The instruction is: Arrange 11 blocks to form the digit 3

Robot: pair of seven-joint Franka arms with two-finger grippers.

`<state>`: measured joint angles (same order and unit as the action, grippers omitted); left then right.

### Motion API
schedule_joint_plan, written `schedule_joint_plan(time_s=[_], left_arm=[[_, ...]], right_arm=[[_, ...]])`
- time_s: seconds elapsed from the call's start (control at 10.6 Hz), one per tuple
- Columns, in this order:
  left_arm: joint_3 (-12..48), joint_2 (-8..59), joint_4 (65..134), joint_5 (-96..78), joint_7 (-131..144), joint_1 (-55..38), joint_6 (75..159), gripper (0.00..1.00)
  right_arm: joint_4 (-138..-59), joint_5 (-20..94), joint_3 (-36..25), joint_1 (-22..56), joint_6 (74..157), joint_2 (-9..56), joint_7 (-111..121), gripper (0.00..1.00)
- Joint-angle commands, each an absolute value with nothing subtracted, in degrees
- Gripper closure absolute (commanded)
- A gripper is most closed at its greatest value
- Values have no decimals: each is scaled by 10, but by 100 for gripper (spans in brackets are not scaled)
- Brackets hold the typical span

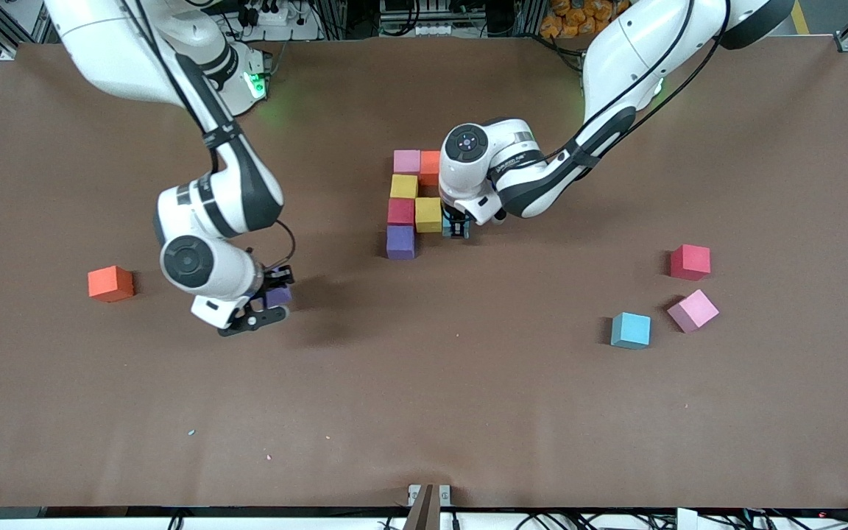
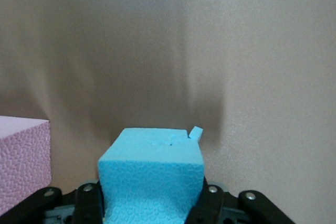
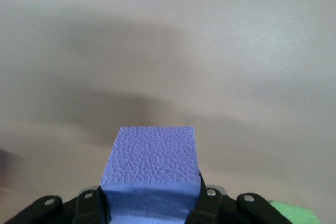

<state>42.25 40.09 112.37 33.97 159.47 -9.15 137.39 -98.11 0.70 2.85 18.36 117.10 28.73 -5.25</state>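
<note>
Left gripper (image 1: 456, 227), wrist bent down from my reaching arm, clamps a cyan block (image 2: 151, 174) beside the yellow block (image 1: 428, 214) of the cluster. Right gripper (image 1: 266, 298) hangs tilted, pinching a purple block (image 3: 153, 169) over bare table (image 1: 424, 412) near the orange block (image 1: 110, 283).

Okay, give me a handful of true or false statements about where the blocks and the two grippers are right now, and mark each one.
1. The left gripper is shut on a cyan block. True.
2. The right gripper holds nothing. False: it is shut on a purple block.
3. The lone orange block lies toward the right arm's end of the table. True.
4. The loose pink block is stacked on the loose cyan block. False: both lie on the table, side by side and apart.
5. In the built cluster, the purple block is the one nearest the front camera. True.
</note>
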Motion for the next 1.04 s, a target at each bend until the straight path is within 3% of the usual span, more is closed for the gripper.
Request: schedule_joint_plan(time_s=[0.0, 0.38, 0.57, 0.66, 0.85, 0.95], left_arm=[[420, 404, 1120, 370, 1716, -105, 1376, 100], [420, 404, 1118, 368, 1717, -105, 1376, 100], [419, 411, 1110, 368, 1716, -105, 1375, 100], [419, 411, 1107, 365, 1722, -113, 1375, 89], [415, 410, 1103, 368, 1722, -113, 1375, 0], [415, 410, 1102, 367, 1723, -114, 1372, 0]], right_arm=[[-955, 8, 28, 222, 1158, 290, -123, 86], [-928, 103, 27, 267, 1158, 306, -167, 86], [-926, 94, 26, 296, 1164, 320, -205, 86], [-919, 91, 25, 310, 1165, 326, -232, 86], [-889, 83, 25, 338, 1165, 350, -291, 86], [-876, 64, 25, 345, 1165, 360, -316, 86]])
